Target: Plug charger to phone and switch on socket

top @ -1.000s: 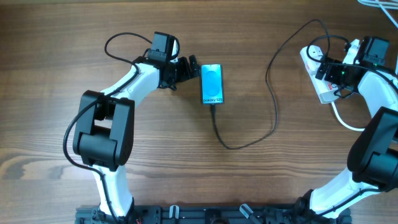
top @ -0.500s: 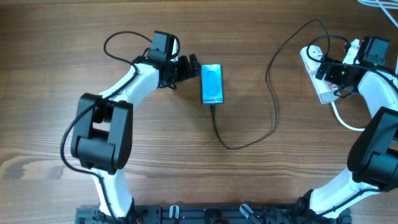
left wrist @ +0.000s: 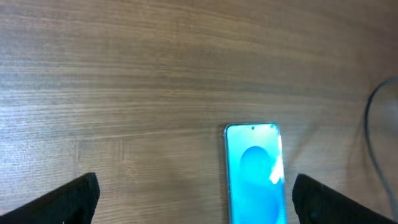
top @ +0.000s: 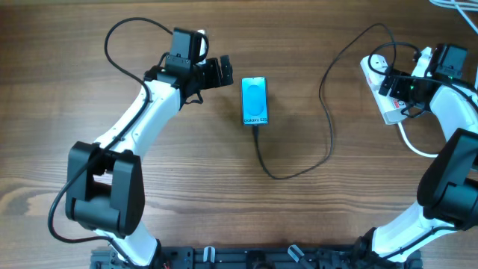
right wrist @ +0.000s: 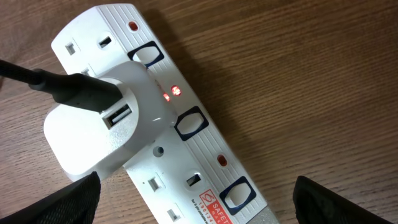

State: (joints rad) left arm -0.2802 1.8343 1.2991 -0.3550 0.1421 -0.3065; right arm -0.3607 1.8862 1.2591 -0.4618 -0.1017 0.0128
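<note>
On the wooden table (top: 224, 217), two arms are seen from above. The left arm (top: 142, 112) is stretched toward the far left, and the right arm (top: 448, 164) is bent toward the far right edge.

The socket (top: 371, 71) is laid at the far right, at a slant, with its thick white cord (top: 411, 142) curved toward the near side. The right gripper (top: 396, 86) is held above the socket. In the right wrist view its fingers are seen well apart at the lower corners, with nothing between them but the strip below. Whether the strip is touched cannot be told.

The charger (top: 328, 127) is run as a thin black cable from the socket, looped toward the near side, and brought up to the near edge of the phone (top: 255, 101), where its tip is met. Whether the tip is fully seated cannot be told. Its white plug (right wrist: 93, 130) is seated in the socket between two free outlets, and a small red light (right wrist: 176, 91) is lit beside it.

The phone is laid flat, screen up and glowing teal, just left of the table's middle. The left gripper (top: 226, 72) is held just left of the phone, apart from it. In the left wrist view its fingers (left wrist: 74, 199) are spread wide and nothing is gripped.
</note>
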